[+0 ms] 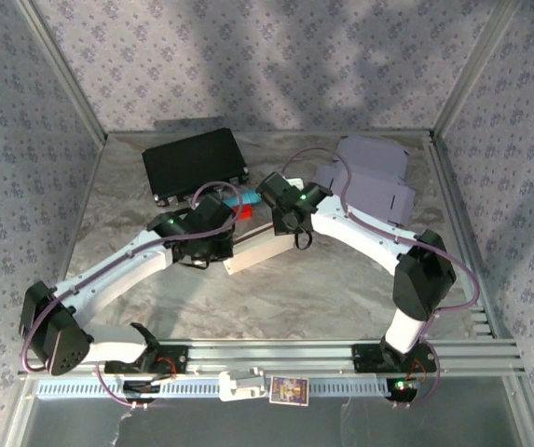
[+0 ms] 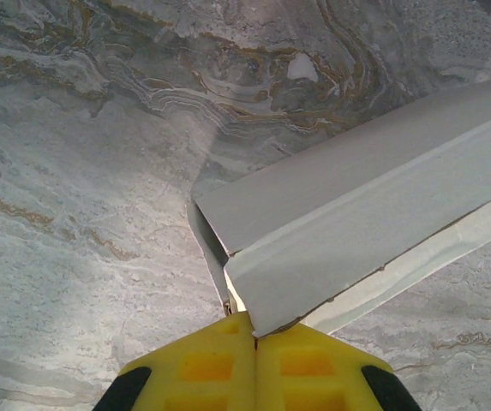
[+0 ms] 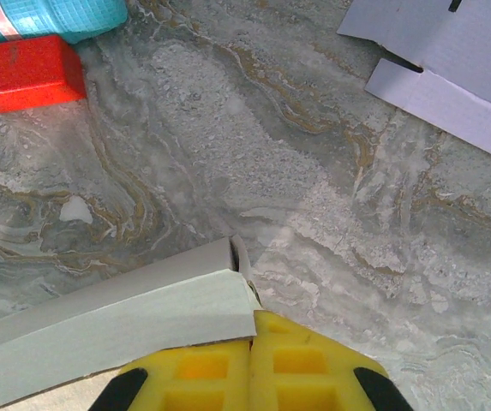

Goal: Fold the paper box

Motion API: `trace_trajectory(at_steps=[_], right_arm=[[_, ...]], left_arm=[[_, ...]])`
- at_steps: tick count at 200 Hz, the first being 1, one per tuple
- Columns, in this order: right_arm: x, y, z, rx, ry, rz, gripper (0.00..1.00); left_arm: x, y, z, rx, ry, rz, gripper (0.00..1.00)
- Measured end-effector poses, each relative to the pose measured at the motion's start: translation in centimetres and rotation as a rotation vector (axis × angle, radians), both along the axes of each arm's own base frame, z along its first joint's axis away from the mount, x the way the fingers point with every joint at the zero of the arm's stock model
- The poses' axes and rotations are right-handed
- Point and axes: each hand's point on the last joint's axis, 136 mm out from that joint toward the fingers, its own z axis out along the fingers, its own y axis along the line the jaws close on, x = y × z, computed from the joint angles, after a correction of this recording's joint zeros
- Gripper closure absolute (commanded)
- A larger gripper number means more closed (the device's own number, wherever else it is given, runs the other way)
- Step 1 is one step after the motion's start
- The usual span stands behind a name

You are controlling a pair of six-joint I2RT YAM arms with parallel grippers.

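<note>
The paper box (image 1: 262, 247) is a long white, partly folded piece lying slantwise in the middle of the table. In the left wrist view its folded flaps (image 2: 365, 214) run up to the right, one corner lying over the seam of my left gripper (image 2: 255, 330), which is shut on it. The right gripper (image 3: 253, 330) is shut on the opposite end, where a white flap (image 3: 116, 325) ends at its yellow fingertips. From above, the left gripper (image 1: 212, 244) and the right gripper (image 1: 290, 223) are apart, one at each end of the box.
A black case (image 1: 195, 165) lies at the back left. A flat lavender cardboard blank (image 1: 371, 177) lies at the back right, its edge (image 3: 451, 60) near the right gripper. A red block (image 3: 22, 73) and a teal object (image 3: 52, 17) sit just behind the box.
</note>
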Motion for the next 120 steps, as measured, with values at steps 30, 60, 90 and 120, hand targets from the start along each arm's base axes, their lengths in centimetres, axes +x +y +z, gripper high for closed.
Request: trace_trajectory(at_steps=[30, 60, 90, 120], right_arm=[[-0.10, 0.13, -0.01, 0.003, 0.002, 0.002, 1.00], [-0.15, 0.17, -0.04, 0.007, 0.005, -0.001, 1.00], [-0.25, 0.33, -0.06, 0.017, 0.011, 0.001, 1.00], [-0.33, 0.41, -0.07, 0.022, 0.016, 0.003, 1.00]], left_arm=[[-0.03, 0.10, -0.04, -0.025, 0.029, 0.009, 1.00], [-0.09, 0.10, 0.05, -0.059, 0.055, 0.018, 1.00], [-0.11, 0.43, 0.09, -0.111, 0.108, 0.039, 1.00], [-0.59, 0.18, 0.13, -0.154, 0.155, 0.034, 1.00]])
